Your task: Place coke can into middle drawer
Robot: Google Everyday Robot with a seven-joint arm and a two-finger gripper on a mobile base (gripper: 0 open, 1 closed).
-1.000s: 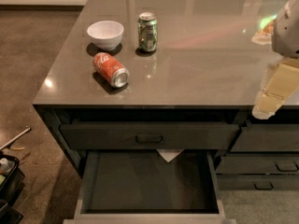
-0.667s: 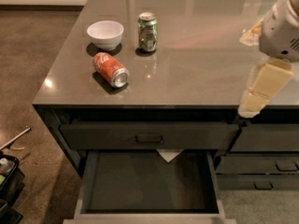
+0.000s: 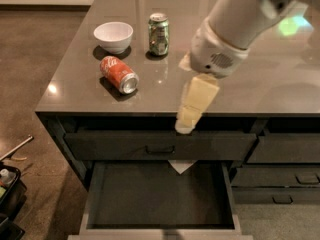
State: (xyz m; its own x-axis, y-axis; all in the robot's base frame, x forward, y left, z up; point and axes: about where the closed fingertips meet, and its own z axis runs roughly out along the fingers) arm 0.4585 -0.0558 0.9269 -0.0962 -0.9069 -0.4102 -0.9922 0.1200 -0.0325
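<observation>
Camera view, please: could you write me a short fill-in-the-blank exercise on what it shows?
1. The small red coke can lies on its ____ on the grey countertop.
2. The green-and-silver can stands ____ beside the round white bowl.
3. The wide dark middle drawer is not shut but ____.
4. The cream-coloured tool hangs at the countertop's front edge, to the ____ of the coke can in the picture.

Missing words: side; upright; open; right.
</observation>
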